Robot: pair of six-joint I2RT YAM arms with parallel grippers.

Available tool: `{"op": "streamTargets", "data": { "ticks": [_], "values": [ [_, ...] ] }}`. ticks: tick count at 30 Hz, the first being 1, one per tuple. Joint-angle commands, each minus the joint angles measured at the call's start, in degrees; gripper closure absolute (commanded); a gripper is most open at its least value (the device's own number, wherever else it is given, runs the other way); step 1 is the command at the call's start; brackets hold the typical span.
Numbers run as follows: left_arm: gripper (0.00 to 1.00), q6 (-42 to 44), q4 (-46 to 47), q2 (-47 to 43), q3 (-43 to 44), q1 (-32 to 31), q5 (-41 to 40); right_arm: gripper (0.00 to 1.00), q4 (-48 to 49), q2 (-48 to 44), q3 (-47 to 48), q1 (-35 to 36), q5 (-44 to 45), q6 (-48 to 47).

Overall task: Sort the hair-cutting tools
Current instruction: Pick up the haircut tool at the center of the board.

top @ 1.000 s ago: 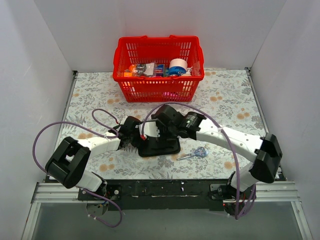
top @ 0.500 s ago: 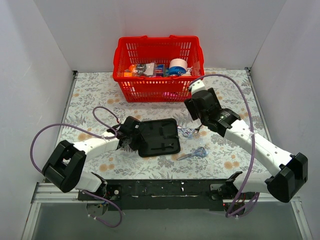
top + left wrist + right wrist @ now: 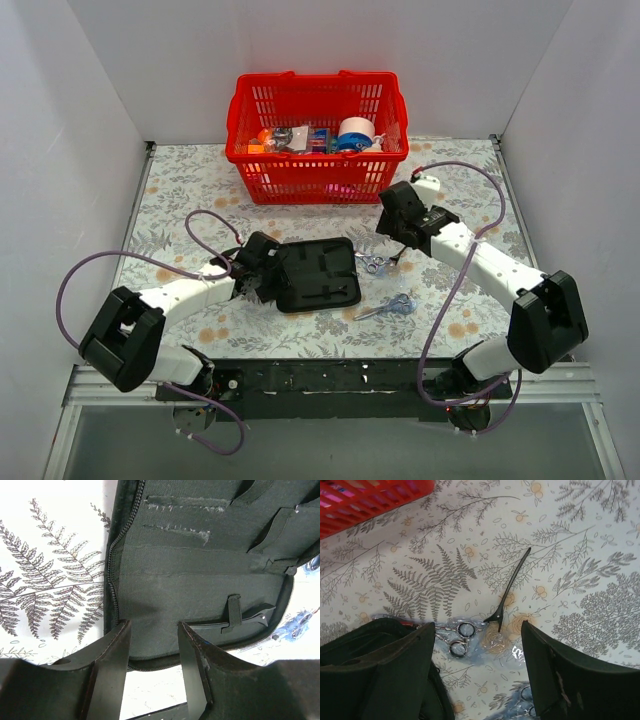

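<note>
**Sorting hair-cutting tools, pick-up stage.** The floral tabletop carries an opened black pouch at its centre. The left fingers stand partly open over the pouch's near zip edge and grip nothing. The right fingers stand wide and empty above the loose tools. The upper scissors lie just beside the pouch's right edge, close to one right finger. The lower scissors lie nearer the bases, apart from both arms. The black clip lies ahead of the right fingers, slanting away. Probable step: taking one tool. Span its narrow shaft squarely and descend clear of the pouch.
</note>
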Motion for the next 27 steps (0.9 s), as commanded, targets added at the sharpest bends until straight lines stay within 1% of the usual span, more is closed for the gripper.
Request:
{"op": "streamTargets", "data": {
  "ticks": [1,3,4,8,22,27],
  "values": [
    [0.58,1.3,0.1,-2.0,-1.5,-0.2,1.5,0.26,-2.6,2.9,-0.8,-1.6,-0.5,18.2],
    [0.58,1.1,1.2,-2.1,-2.3,-0.2,2.3,0.27,-3.1,4.1,-1.0,-2.0,-1.3,20.5],
    [0.58,0.9,1.4,-2.2,-2.6,-0.2,2.8,0.30,-3.3,5.0,-1.2,-2.0,-1.2,22.8],
    [0.59,0.8,2.7,-2.4,-3.7,-0.3,4.5,0.35,-4.0,7.2,-1.5,-2.0,-1.5,25.5],
    [0.59,0.9,3.9,-3.9,-5.4,-0.2,5.9,0.37,-4.9,10.8,-3.8,-4.1,-1.2,26.4],
    [0.59,1.1,4.0,-4.2,-5.5,-0.3,5.9,0.43,-2.5,12.1,-3.7,-5.4,-2.3,25.6]
  ]
}}
